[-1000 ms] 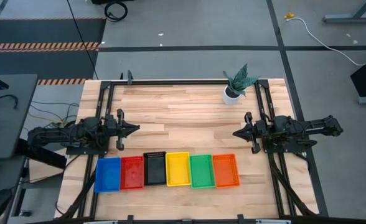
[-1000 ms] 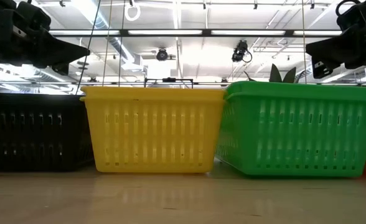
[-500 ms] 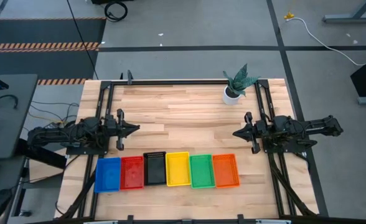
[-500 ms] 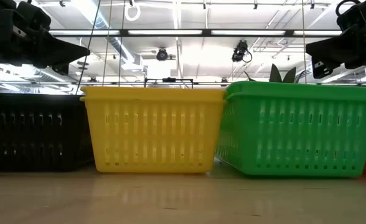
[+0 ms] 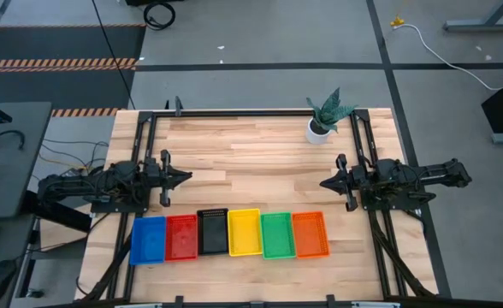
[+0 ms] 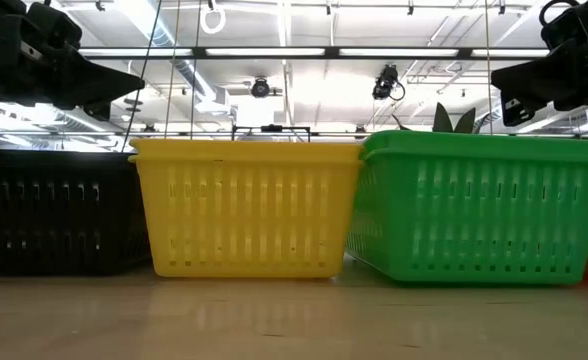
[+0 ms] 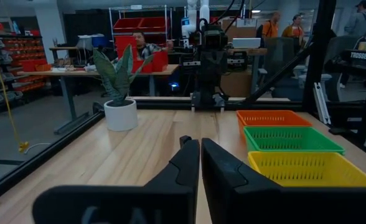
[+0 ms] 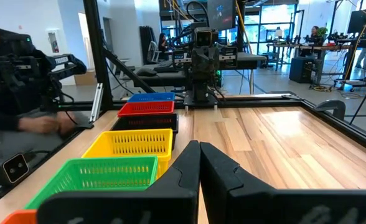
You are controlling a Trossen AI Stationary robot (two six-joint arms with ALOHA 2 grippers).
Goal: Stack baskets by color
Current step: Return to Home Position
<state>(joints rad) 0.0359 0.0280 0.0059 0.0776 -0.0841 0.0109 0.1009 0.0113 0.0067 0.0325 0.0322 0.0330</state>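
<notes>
Baskets (image 5: 244, 233) lined up in one row at table (image 5: 251, 158) 6 o'clock, left gripper (image 5: 187, 177) at 9 and right gripper (image 5: 324, 182) at 3 both pinched closed, empty, so I'd finish homing high, clear of row.

A spiky green plant in a round white pot (image 5: 320, 129) stands near the far right corner of the pale wooden table (image 5: 251, 162); a white cable (image 5: 444, 53) crosses the grey floor (image 5: 260, 51).

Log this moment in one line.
left hand: shut, empty, left side | right hand: shut, empty, right side | baskets: row blue, red, black, yellow, green, orange | plant: back edge
</notes>
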